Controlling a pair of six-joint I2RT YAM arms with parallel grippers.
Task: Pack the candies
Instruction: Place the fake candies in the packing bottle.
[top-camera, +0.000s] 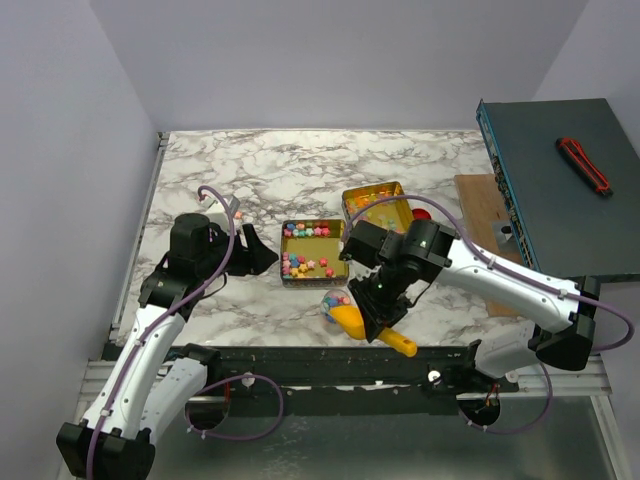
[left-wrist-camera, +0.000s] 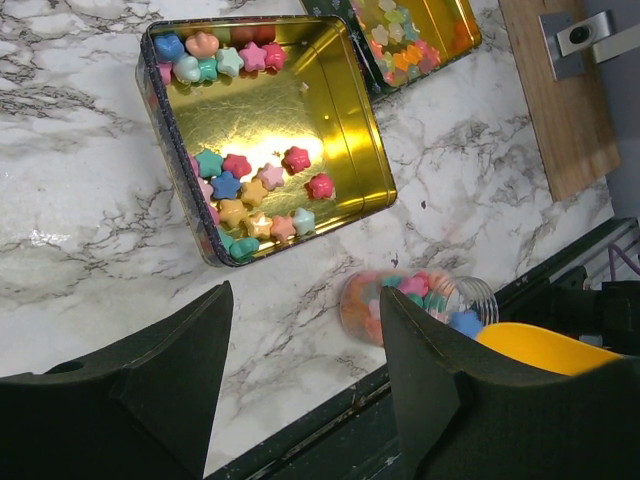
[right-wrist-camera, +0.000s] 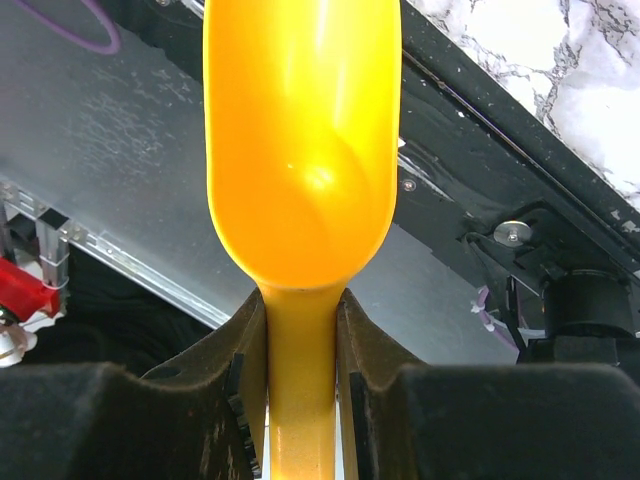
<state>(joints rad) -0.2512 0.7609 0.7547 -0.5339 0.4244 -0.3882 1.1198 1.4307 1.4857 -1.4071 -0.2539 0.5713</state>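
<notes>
Candies (left-wrist-camera: 250, 190) lie in an open gold square tin (top-camera: 335, 247), some along its far wall and some near its front. More candies (left-wrist-camera: 418, 285) fill a clear jar (top-camera: 333, 302) standing upright near the table's front edge. My left gripper (top-camera: 262, 256) is open and empty just left of the tin; in its wrist view the gripper (left-wrist-camera: 305, 300) frames bare marble beside the jar. My right gripper (top-camera: 378, 325) is shut on the handle of the yellow-orange scoop (right-wrist-camera: 300, 150), whose bowl (top-camera: 346, 319) sits at the jar's mouth.
A second gold tin (top-camera: 385, 192) with candies stands behind the first. A red jar cap (top-camera: 422, 214) lies right of it. A wooden board (top-camera: 478, 205) and a grey box (top-camera: 560, 190) bearing a red-black tool (top-camera: 583, 163) stand at the right.
</notes>
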